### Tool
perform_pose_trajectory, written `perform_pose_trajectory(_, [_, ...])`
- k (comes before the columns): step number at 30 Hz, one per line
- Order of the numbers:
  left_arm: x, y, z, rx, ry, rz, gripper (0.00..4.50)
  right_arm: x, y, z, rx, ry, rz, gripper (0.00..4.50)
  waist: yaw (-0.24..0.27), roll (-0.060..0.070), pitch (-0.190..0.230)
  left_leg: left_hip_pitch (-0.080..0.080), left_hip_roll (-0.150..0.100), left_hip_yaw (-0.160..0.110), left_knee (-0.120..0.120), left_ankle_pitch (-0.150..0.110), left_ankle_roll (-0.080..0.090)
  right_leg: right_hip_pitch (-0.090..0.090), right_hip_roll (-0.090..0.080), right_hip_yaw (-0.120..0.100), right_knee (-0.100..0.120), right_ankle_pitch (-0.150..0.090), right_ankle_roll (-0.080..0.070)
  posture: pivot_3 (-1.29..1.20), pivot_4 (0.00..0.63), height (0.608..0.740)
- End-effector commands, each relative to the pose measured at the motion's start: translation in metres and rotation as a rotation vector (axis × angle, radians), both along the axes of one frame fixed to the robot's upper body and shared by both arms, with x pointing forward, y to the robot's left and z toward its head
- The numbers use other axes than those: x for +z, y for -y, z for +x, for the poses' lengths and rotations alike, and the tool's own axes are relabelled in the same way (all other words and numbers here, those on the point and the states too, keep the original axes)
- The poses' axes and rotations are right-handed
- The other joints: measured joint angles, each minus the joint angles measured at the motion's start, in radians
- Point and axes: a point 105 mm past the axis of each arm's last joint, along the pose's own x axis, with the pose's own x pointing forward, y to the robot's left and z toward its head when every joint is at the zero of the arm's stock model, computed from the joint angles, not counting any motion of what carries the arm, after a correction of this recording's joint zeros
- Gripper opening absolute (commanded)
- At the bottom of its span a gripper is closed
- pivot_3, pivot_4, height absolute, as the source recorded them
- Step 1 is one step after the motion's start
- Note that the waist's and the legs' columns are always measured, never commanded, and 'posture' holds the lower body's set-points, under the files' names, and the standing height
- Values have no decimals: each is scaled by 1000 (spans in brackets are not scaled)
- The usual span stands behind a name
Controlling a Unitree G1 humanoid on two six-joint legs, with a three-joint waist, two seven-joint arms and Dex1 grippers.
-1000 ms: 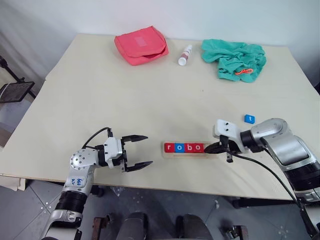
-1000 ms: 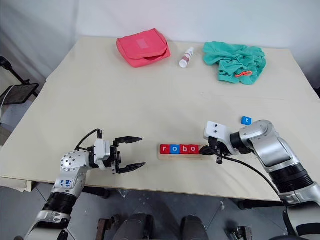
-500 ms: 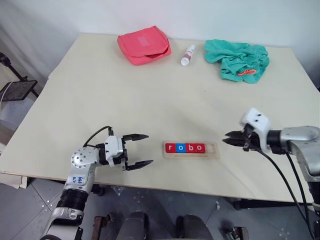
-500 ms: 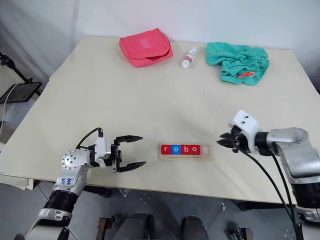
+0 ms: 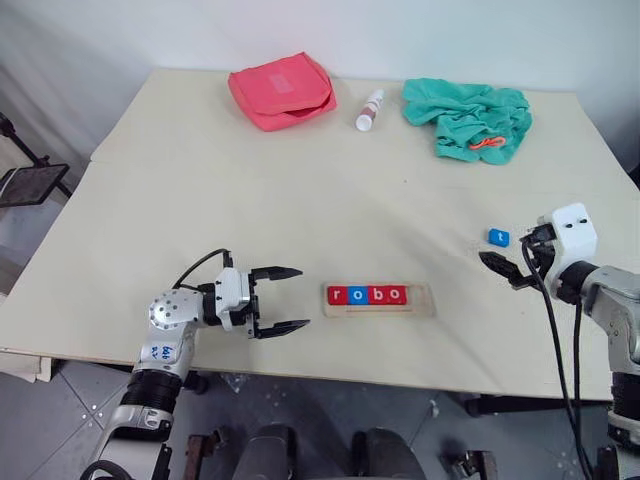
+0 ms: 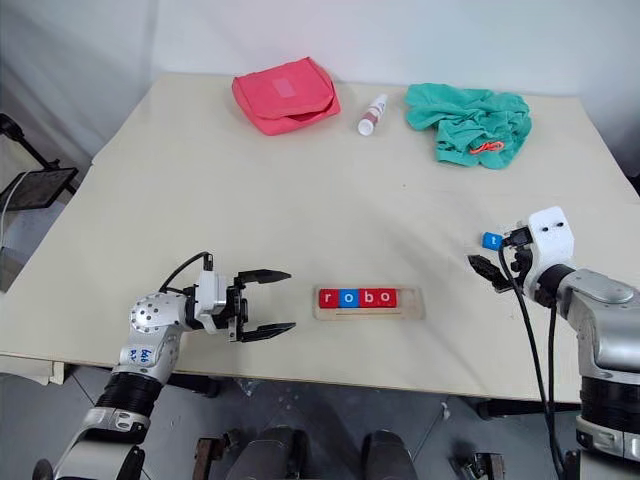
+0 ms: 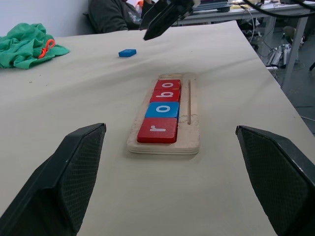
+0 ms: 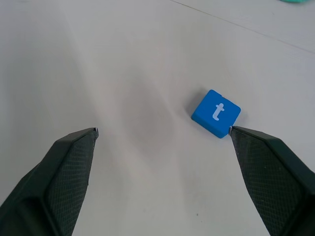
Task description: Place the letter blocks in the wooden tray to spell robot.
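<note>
Holding r, o, b, o, wooden tray (image 5: 424, 300), blue t block (image 5: 499, 237) outside

- Your right gripper (image 5: 505, 268) hangs with its jaws spread wide, and the blue t block (image 5: 499, 237) lies flat at its 12 o'clock with bare table (image 5: 300, 190) around it.
- From that block, the wooden tray (image 5: 380, 299) sits at 8 o'clock; its right end slot is unfilled.
- The left gripper (image 5: 281, 300) stands at the tray's 9 o'clock, well apart.
- Far-edge clutter: the red pouch (image 5: 281, 91), bottle (image 5: 369, 110) and green cloth (image 5: 466, 117).
</note>
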Motion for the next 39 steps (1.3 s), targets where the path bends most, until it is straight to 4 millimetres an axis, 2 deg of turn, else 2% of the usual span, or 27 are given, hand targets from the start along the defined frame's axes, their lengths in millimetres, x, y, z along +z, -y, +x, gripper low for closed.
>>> perform_pose_trajectory(1, [5,3,-2,-19,31,-5,4500,11,20,14,-154,64,54,4475,-1,0,0,0,0,0,0,0,0,0,0,0,0,0,0,0,150,740])
perform_pose_trajectory(8, [6,3,-2,-14,32,-6,4500,8,37,46,-275,82,97,4475,-3,0,0,0,0,1,-2,0,0,-1,0,0,0,0,0,0,150,740])
perform_pose_trajectory(14, [6,1,-3,2,36,-9,4500,-1,35,64,-281,64,143,4475,-4,0,0,0,0,1,-3,0,0,-1,0,0,1,0,0,0,150,740])
perform_pose_trajectory(18, [6,0,-3,10,37,-10,4500,-9,30,66,-263,43,137,4475,-3,0,0,0,0,1,-3,0,0,-1,0,0,1,0,0,0,150,740])
perform_pose_trajectory(23, [4,-2,-6,22,31,-10,4500,-33,24,65,-279,-16,139,4475,-4,0,0,0,0,1,-3,0,0,-1,0,0,1,0,0,0,150,740])
perform_pose_trajectory(39, [5,3,-2,14,33,-15,4500,-42,12,68,-283,-15,152,4475,-18,1,0,1,0,1,-2,0,0,-1,0,1,3,0,0,0,150,740])
